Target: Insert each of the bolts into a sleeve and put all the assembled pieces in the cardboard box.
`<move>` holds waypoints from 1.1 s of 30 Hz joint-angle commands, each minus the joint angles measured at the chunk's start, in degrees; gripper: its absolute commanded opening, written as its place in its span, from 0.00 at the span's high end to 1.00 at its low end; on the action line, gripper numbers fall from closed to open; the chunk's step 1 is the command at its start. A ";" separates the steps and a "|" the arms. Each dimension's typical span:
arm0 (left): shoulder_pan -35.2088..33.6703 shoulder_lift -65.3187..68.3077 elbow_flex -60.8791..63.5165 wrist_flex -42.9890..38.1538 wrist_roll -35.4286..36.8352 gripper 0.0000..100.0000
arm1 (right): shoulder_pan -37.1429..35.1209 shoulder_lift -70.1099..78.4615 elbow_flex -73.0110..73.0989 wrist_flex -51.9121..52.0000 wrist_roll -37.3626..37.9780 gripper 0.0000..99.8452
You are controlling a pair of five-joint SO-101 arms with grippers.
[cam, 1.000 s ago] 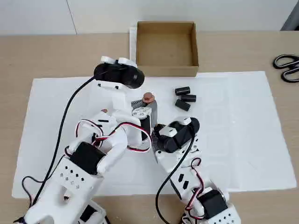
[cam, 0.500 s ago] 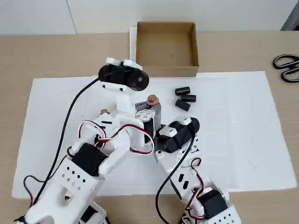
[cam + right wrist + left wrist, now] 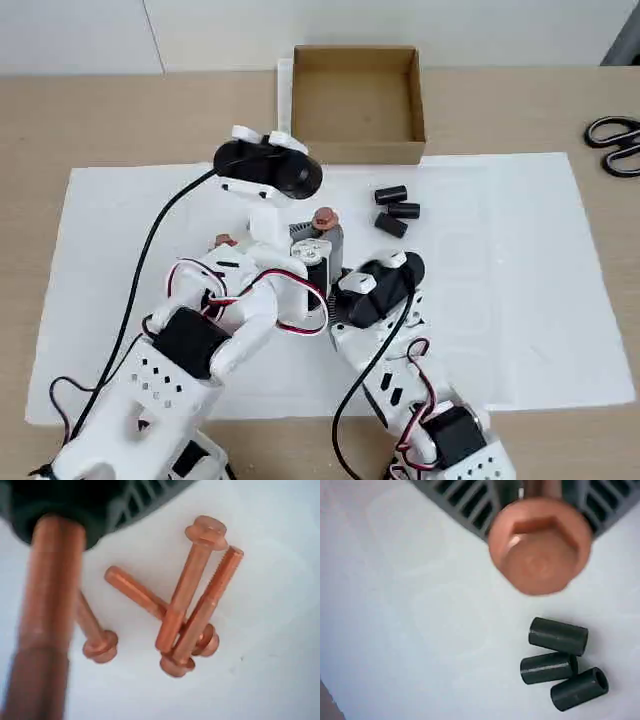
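Observation:
My left gripper is shut on a copper bolt near the middle of the white paper, head upward. In the left wrist view the bolt head sticks out between the grey ribbed jaws. Three black sleeves lie just to its right, also seen as sleeves. My right gripper sits close beside the left one, shut on a dark sleeve, and a bolt shaft comes out of that sleeve. Several loose bolts lie on the paper under the left arm. The cardboard box stands open behind.
White paper covers the wooden table. Scissors lie at the far right edge. The two arms crowd the paper's centre and left, and the right half holds bare paper.
The left arm has swung a little to the right and toward the right gripper, carrying the bolt with it. The right arm has barely shifted.

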 commanded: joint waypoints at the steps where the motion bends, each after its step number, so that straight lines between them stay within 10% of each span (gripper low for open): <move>1: 0.53 -1.05 0.84 0.26 -0.53 0.99 | 0.04 -0.66 -0.53 -1.36 -0.44 1.00; 33: 0.62 6.68 0.84 2.46 -0.35 0.99 | 0.04 -0.66 -0.53 -2.86 -0.44 1.00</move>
